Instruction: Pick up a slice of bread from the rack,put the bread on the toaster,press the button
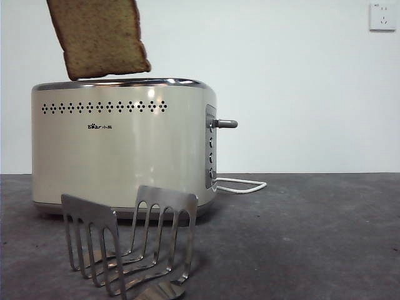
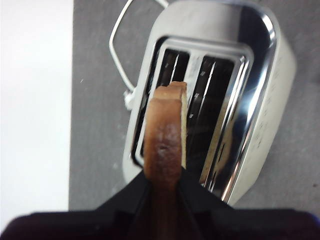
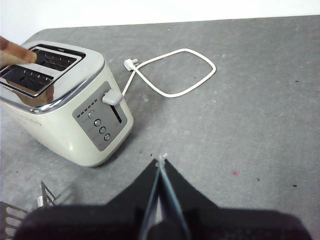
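The slice of bread [image 1: 99, 36] hangs tilted just above the toaster [image 1: 119, 150], brown crust edge up in the left wrist view. My left gripper [image 2: 164, 187] is shut on the slice of bread [image 2: 166, 132], which hovers over the toaster's slots [image 2: 195, 105]. The grey button [image 1: 226, 124] sticks out of the toaster's end panel, raised. The silver rack [image 1: 128, 240] stands empty in front of the toaster. My right gripper [image 3: 160, 162] is shut with nothing in it, off to the side of the toaster's [image 3: 60, 100] button [image 3: 112, 97] end.
A white power cord [image 3: 172, 75] loops on the dark table behind the toaster. A wall socket [image 1: 382, 17] sits at the upper right of the white wall.
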You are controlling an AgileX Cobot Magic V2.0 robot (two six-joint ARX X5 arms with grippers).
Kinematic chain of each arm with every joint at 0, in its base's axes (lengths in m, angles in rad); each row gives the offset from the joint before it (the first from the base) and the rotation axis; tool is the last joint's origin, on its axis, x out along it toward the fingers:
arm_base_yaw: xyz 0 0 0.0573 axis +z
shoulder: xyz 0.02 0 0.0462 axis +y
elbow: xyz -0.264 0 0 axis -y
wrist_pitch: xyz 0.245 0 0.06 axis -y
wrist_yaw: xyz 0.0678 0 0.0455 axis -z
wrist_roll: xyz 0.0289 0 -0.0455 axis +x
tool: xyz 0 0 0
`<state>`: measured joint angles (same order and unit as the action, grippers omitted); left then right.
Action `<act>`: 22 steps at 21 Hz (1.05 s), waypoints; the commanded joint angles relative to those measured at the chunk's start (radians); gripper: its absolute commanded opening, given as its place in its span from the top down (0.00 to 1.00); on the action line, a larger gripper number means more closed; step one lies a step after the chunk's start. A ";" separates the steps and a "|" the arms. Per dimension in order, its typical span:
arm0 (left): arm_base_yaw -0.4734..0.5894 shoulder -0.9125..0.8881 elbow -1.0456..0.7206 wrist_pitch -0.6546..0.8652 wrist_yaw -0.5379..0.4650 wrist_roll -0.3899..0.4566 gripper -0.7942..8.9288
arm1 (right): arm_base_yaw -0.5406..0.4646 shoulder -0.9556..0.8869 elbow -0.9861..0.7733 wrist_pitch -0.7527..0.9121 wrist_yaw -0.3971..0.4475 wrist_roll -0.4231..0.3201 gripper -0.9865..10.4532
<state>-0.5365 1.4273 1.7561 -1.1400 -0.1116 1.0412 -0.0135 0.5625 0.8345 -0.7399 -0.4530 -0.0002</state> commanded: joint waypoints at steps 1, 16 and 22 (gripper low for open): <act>0.000 0.014 0.002 0.003 0.023 0.011 0.93 | 0.001 0.004 0.004 0.004 -0.003 -0.003 0.92; -0.022 0.015 0.002 -0.041 0.041 0.175 0.93 | 0.001 0.057 0.004 0.006 -0.003 -0.005 0.92; -0.047 0.029 0.002 -0.043 0.040 0.175 0.93 | 0.001 0.057 0.004 0.006 -0.003 -0.005 0.92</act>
<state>-0.5804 1.4425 1.7561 -1.1885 -0.0746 1.2057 -0.0135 0.6212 0.8349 -0.7399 -0.4530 -0.0002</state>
